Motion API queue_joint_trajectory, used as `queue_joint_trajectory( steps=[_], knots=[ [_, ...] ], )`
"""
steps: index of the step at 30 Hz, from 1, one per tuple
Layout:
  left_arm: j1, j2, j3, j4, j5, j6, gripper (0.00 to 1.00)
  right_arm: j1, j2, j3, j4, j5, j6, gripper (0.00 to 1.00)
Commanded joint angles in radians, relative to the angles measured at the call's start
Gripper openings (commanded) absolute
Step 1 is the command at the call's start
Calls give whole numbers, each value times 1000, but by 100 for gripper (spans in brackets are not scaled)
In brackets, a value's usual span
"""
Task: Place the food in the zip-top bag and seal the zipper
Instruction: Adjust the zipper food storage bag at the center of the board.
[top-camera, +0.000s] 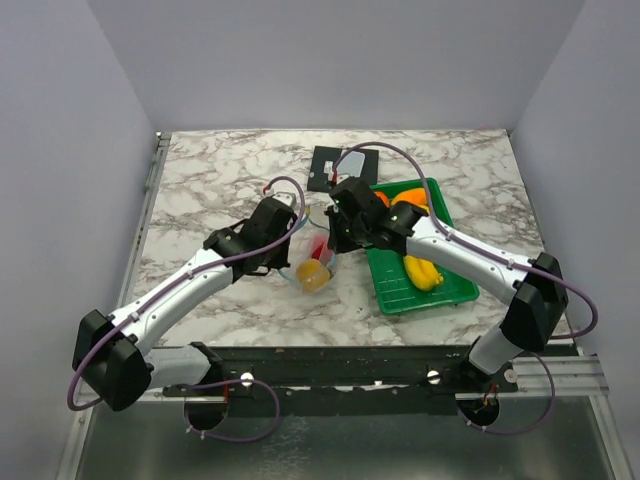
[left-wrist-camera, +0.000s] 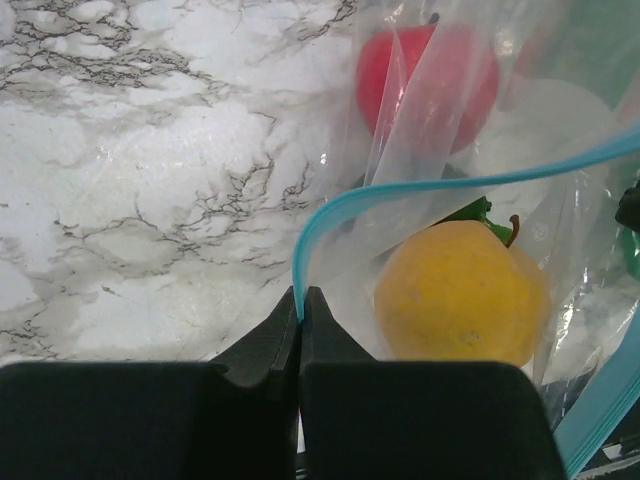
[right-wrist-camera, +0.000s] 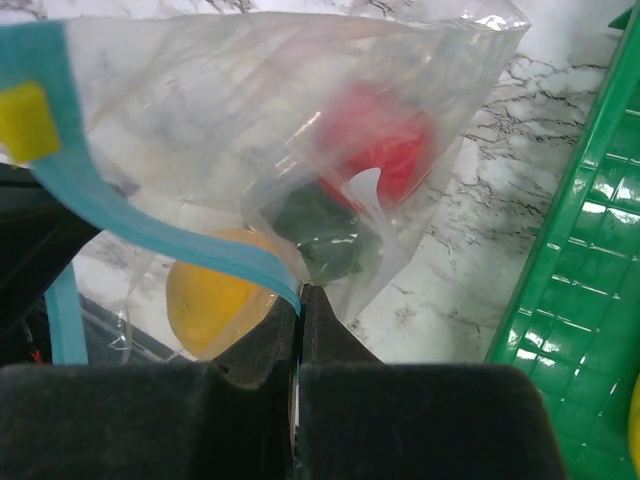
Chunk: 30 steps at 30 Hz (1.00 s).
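Left claw (left-wrist-camera: 301, 295) and right claw (right-wrist-camera: 298, 292) each clamped on the thin light-blue zipper strip (left-wrist-camera: 450, 183).
We find the clear soft plastic pouch (right-wrist-camera: 200, 100) at mid tabletop (top-camera: 220, 180), its strip running left-right between them.

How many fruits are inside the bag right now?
2 for sure: a red one deeper in, a yellow one near the zipper. The green bit between them may be a third.

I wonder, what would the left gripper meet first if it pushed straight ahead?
The left gripper, shut on the zipper, would probably press into the zip-top bag first; the yellow fruit sits slightly right.
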Motion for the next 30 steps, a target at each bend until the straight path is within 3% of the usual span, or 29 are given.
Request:
queue_joint_trajectory(
  steps=[1, 15, 21, 30],
  knots=[
    [-2, -14, 24, 67, -30, -11, 0, 4, -68, 16, 39, 9, -5, 1],
    [-3, -130, 327, -73, -55, 19, 0, 4, -213, 137, -22, 14, -2, 1],
    [-2, -120, 275, -64, -76, 12, 0, 3, -165, 31, 84, -62, 25, 1],
    [-1, -105, 71, 22, -90, -5, 0, 3, -45, -7, 101, -61, 49, 1]
  ],
)
